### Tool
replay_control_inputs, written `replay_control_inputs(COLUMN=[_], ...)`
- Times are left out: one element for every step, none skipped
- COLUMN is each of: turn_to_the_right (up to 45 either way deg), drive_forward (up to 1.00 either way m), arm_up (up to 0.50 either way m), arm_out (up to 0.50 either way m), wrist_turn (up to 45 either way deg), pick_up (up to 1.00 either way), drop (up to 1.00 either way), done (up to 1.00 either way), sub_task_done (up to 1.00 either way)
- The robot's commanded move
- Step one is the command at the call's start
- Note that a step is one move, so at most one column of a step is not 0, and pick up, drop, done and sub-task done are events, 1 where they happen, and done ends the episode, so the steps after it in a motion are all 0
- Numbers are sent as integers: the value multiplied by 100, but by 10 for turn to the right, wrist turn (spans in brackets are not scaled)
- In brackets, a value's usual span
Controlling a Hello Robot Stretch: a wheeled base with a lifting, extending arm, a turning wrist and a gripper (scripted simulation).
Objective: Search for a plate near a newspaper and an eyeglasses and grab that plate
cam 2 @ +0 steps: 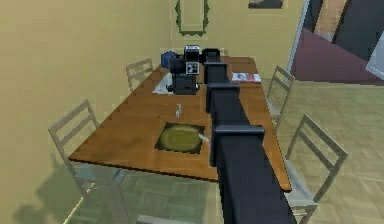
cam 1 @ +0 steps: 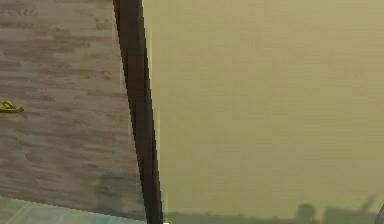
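A round olive-yellow plate point(cam 2: 181, 138) lies on a dark square mat near the front edge of a long wooden table point(cam 2: 130, 125). My arm reaches over the table's right half to its far end. There the gripper point(cam 2: 183, 70) shows as a dark body above the tabletop, with things on the table around it, so I cannot tell whether it holds anything. A pale flat sheet like a newspaper point(cam 2: 163, 87) lies just left of the gripper. A small clear object point(cam 2: 180, 109) stands between the plate and the gripper.
Pale chairs point(cam 2: 72, 128) stand along both long sides of the table. A white and red paper point(cam 2: 245, 76) lies at the far right corner. A green-framed mirror point(cam 2: 191, 14) hangs on the yellow wall behind. In the forward view a dark door frame point(cam 1: 138, 110) divides a wood-grained door from a yellow wall.
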Motion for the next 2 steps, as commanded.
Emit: replay_control_inputs(turn_to_the_right=[0,0], drive_forward=[0,0], arm_up=[0,-30], arm_out=[0,0], wrist_turn=[120,0], pick_up=[0,0], drop=[0,0], done=[0,0], sub_task_done=[0,0])
